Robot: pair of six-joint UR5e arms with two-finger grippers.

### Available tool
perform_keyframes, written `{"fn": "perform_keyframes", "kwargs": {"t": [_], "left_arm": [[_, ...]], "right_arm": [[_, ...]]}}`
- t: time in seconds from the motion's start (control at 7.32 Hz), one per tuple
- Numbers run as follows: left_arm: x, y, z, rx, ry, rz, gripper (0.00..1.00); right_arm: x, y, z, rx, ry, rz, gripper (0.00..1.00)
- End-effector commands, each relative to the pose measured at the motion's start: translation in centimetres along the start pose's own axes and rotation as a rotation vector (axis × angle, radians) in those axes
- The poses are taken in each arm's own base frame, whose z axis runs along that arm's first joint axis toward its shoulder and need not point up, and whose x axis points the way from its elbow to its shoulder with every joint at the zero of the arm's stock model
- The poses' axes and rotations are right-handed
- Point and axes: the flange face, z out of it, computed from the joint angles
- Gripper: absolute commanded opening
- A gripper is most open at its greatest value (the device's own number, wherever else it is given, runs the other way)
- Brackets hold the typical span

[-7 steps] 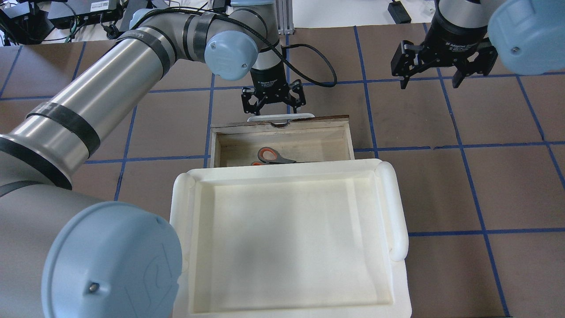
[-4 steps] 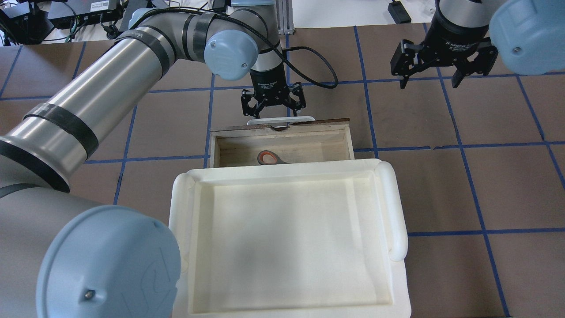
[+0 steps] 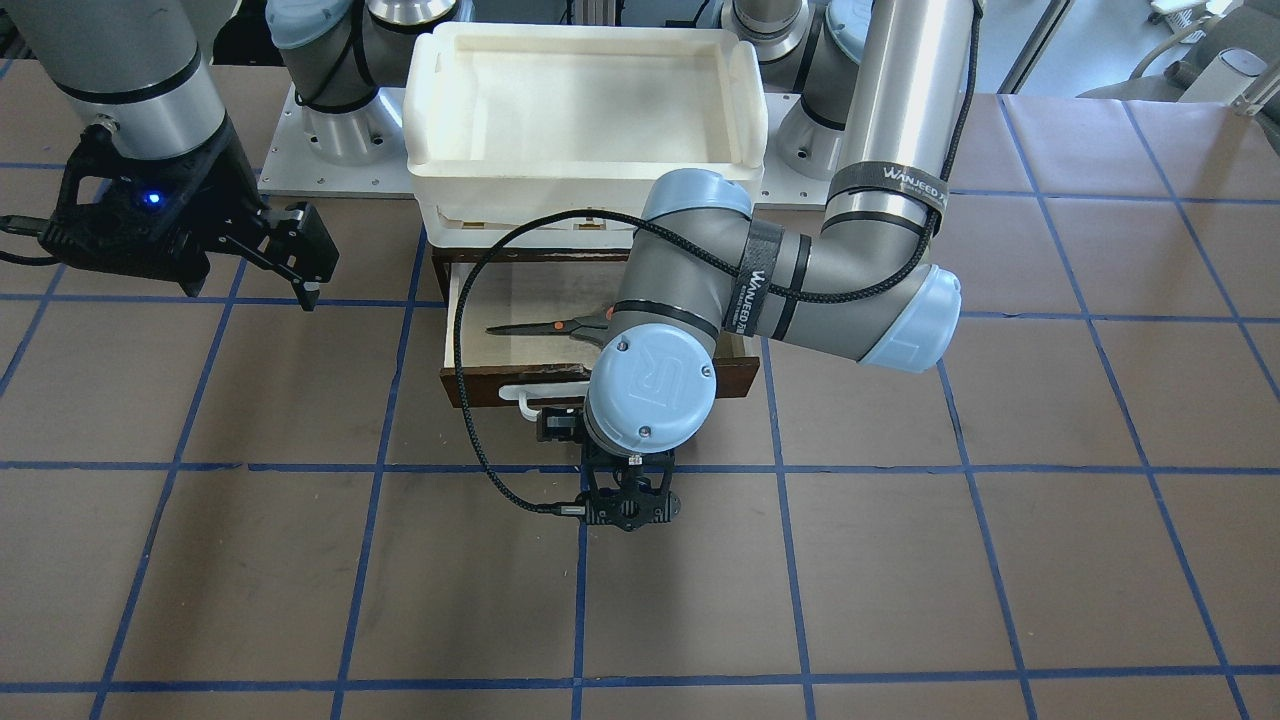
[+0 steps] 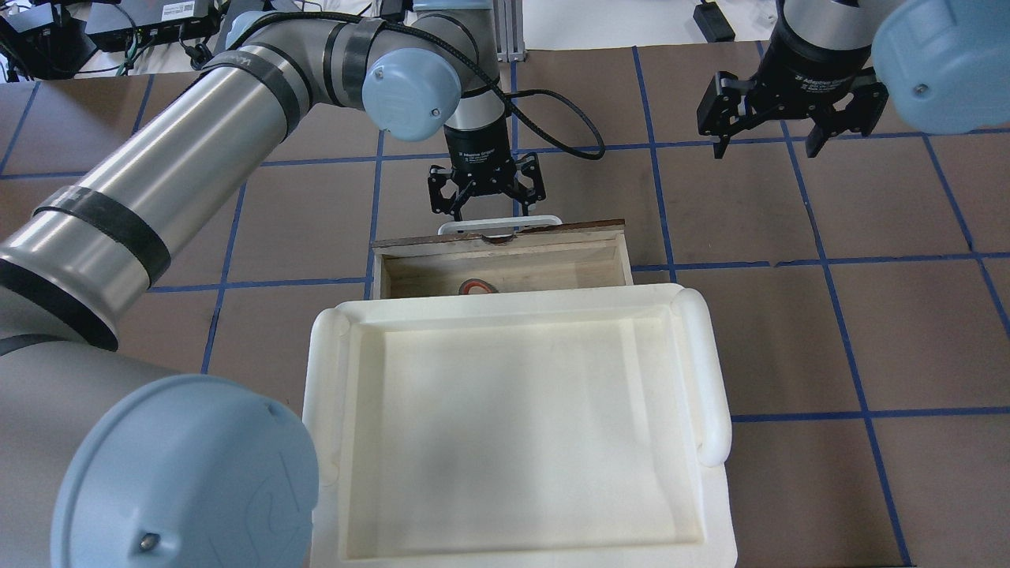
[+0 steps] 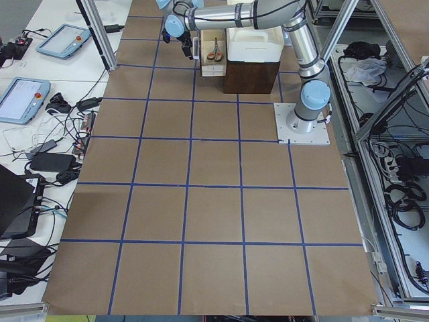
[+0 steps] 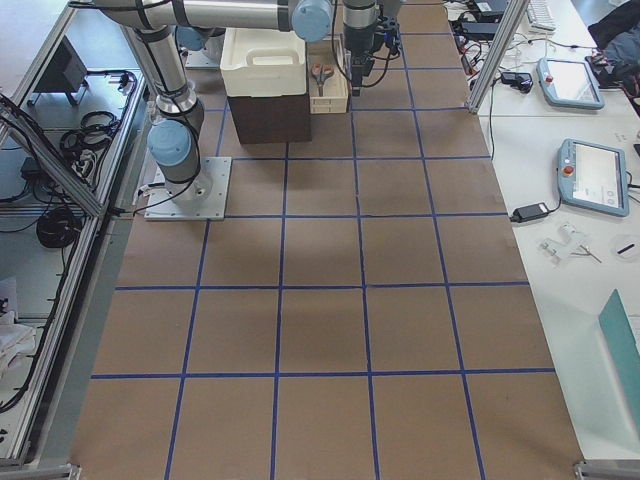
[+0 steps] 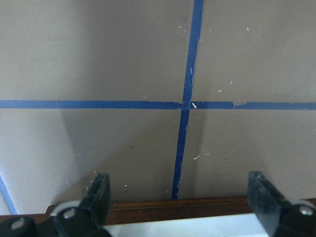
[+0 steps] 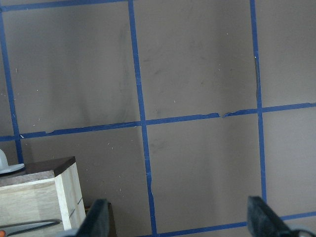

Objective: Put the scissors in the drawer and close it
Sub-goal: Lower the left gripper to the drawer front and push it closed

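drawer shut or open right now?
Partly open. The drawer sticks out past the white tray, plywood floor exposed, scissors lying inside. Left tool sits open by its handle.

Both arms are silver-grey tubes with pale blue joint caps (image 3: 650,385). The left arm (image 3: 905,90) wears white-lettered black straps (image 3: 885,185) and a black cable (image 4: 603,142). The left gripper (image 4: 491,211) and right gripper (image 4: 766,150) are black.

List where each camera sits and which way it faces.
Overhead: behind the shoulders, facing forward, down; both arms, left claw at the drawer handle, right claw open.
Front-facing: across the table, facing the bases; left arm over drawer.
Exterior left: robot's left table end, looking along; arms far.
Exterior right: opposite end; same.
Left wrist: down past its fingers at drawer front.
Right wrist: down at table, drawer corner.
Shared: scissors, overhead and front-facing.
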Motion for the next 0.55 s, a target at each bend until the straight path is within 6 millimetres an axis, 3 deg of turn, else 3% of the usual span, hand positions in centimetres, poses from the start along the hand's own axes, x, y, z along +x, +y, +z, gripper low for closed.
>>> {"fn": "perform_keyframes", "kwargs": {"t": [0.0,0.41], "left_arm": [[-0.35,0.85,0.49,-0.021,-0.006,-0.003,1.00],[-0.49,1.72,0.40,-0.030,-0.008,-0.003,1.00]], "right_arm": [[0.02,-0.08,0.19,-0.004,0.004,-0.002,1.00],[0.14,-0.03,0.13,-0.003,0.015,-0.001,1.00]]}}
